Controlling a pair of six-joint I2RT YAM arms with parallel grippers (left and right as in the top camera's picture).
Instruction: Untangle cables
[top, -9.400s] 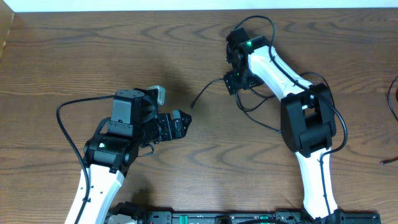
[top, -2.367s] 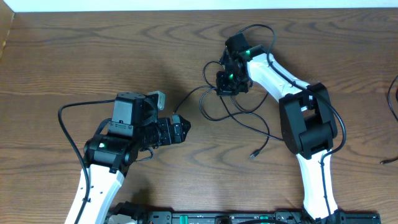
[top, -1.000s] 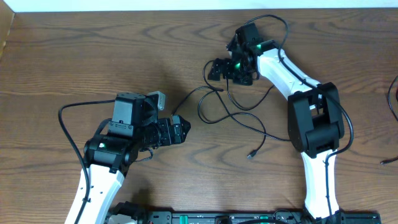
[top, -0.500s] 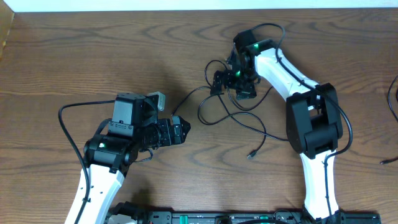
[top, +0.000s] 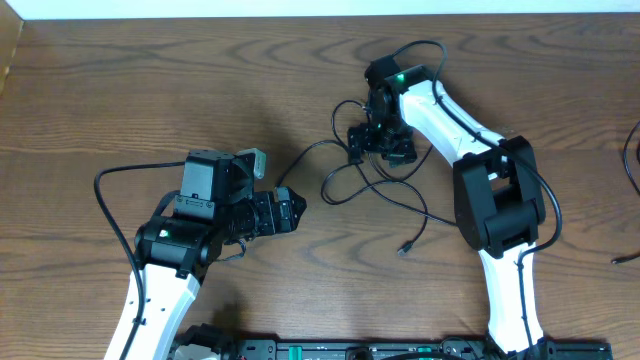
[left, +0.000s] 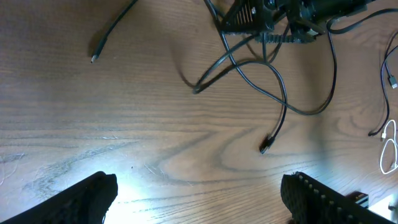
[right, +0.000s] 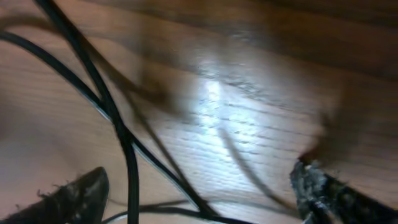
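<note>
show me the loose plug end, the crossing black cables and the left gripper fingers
loose plug end (left: 265, 147): left wrist view, on the plug tip
crossing black cables (right: 104, 99): right wrist view, on the steeper strand, above the crossing
left gripper fingers (left: 74, 202): left wrist view, on the lower-left finger

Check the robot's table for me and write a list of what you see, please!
Surface: brown wooden table, grain showing.
Job's things: black cords loosely looped and crossing; one plug lies free.
Clutter: nothing seen.
Hands: right hand open, low over the cords; left hand open, holding nothing, not touching them.
Cables: a white cord and a dark cord lie apart at the table's right side; black leads run along the arms.
Surroundings: pale strip beyond the far table edge.
</note>
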